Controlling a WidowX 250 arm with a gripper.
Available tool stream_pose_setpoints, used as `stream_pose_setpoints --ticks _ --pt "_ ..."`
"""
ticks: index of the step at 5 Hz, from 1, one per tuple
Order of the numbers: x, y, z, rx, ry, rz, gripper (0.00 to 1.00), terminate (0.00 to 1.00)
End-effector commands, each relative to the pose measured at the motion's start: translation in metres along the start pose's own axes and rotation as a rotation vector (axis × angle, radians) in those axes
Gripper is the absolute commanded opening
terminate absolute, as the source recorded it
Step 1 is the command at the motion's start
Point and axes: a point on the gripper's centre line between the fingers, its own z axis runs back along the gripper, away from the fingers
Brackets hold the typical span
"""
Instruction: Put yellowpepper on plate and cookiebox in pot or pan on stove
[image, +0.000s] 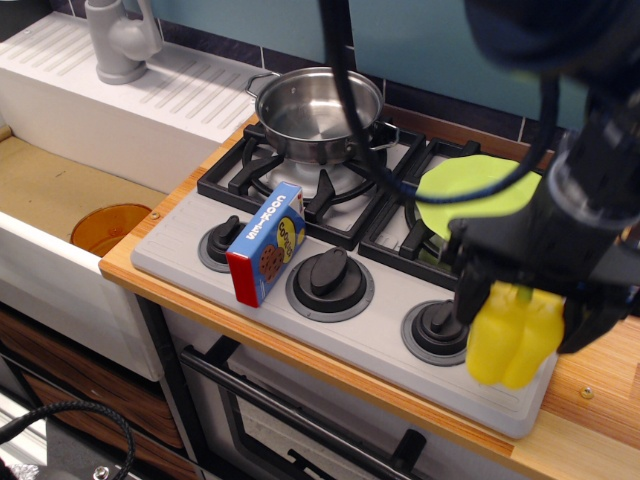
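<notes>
The yellowpepper is at the stove's front right corner, between the black fingers of my gripper, which is shut on it from above. The lime-green plate lies on the right burner grate just behind the gripper, partly hidden by the arm. The blue cookiebox stands tilted on the grey stove between the left and middle knobs. The steel pot sits empty on the back left burner.
An orange disc lies in the sink basin at left. A grey faucet and a white drainboard are at the back left. The right knob is next to the pepper. A black cable hangs over the pot.
</notes>
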Motion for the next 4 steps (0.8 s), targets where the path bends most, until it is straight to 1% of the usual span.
stream_pose_setpoints --ticks 1,2,3,4 --pt "0.034 0.013 0.057 -0.009 -0.005 -0.017 0.0 0.0" --pt "0.063 0.022 0.067 -0.014 -0.006 -0.038 0.0 0.0" --pt "0.098 0.026 0.065 -0.036 -0.012 -0.061 0.0 0.0" --pt "0.124 0.025 0.05 -0.064 -0.031 -0.069 0.0 0.0"
